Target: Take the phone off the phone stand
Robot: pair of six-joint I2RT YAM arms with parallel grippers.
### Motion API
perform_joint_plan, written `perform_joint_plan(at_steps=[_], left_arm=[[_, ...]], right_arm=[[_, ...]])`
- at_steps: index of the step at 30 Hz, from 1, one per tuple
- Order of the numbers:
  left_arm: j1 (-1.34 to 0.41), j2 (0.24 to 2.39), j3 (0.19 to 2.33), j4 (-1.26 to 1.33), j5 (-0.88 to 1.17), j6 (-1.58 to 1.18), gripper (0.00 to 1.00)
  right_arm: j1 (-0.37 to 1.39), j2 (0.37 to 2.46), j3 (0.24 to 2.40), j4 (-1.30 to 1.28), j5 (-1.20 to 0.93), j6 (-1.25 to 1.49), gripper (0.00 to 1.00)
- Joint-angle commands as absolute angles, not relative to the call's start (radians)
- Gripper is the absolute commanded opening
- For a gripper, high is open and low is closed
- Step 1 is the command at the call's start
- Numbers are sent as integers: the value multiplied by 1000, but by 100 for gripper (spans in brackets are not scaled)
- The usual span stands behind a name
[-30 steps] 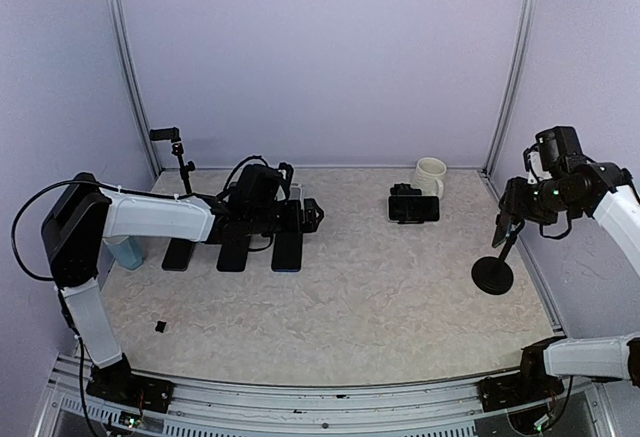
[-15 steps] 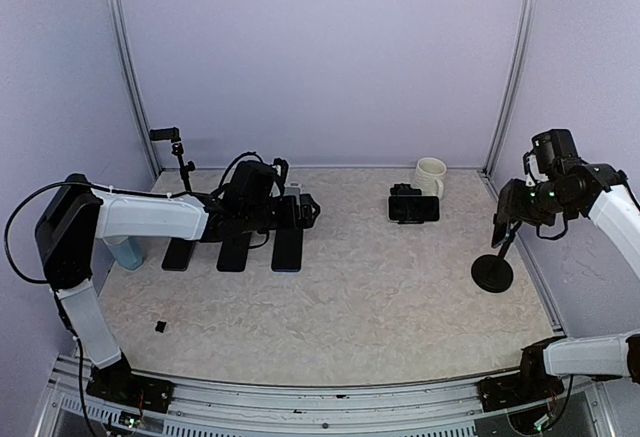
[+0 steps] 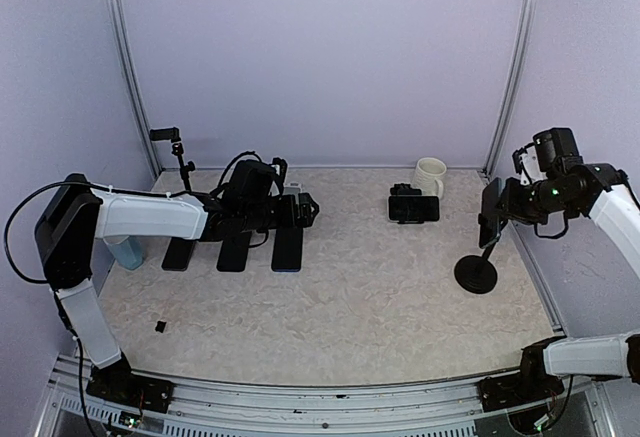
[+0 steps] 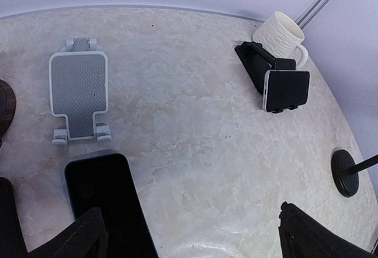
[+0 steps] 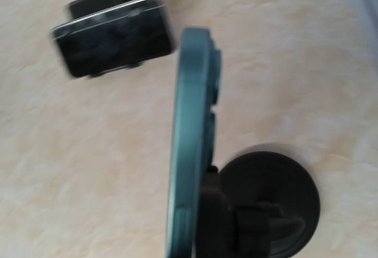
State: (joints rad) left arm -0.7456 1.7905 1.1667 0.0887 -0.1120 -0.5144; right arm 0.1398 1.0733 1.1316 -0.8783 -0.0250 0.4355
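A teal phone [image 3: 490, 225] sits upright on a black phone stand with a stem and a round base [image 3: 475, 274] at the right of the table. In the right wrist view the phone [image 5: 189, 140] shows edge-on and blurred, with the stand's base [image 5: 274, 202] behind it. My right gripper [image 3: 507, 207] is at the phone's top and appears shut on it; its fingers are hidden. My left gripper [image 3: 305, 212] is open and empty at the back left, its fingertips [image 4: 88, 234] wide apart over a dark phone and the table.
Three dark phones [image 3: 235, 250] lie flat at the left. A grey-white holder [image 4: 78, 87] lies flat near them. A white mug [image 3: 431, 175] and another phone on a black stand [image 3: 413, 207] are at the back. A small tripod [image 3: 178, 157] stands back left.
The right gripper has moved left with the teal phone, and the stand's base has slid left with it. The left arm has barely moved.
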Motion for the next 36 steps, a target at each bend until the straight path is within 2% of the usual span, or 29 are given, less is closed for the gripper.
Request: perform_joint_plan(at_steps=[1, 13, 22, 36], left_arm=[[-744, 1742, 1170, 91, -110, -496, 99], [-744, 1728, 1174, 81, -109, -492, 99], [-731, 1686, 1154, 55, -107, -494, 99], [-712, 1655, 1157, 45, -93, -503, 99]], right_arm=[[133, 1052, 1203, -792, -206, 371, 0], [167, 1115, 1255, -780, -513, 242, 0], [356, 1222, 1272, -734, -435, 192, 0], [528, 1252, 1126, -522, -414, 239, 0]])
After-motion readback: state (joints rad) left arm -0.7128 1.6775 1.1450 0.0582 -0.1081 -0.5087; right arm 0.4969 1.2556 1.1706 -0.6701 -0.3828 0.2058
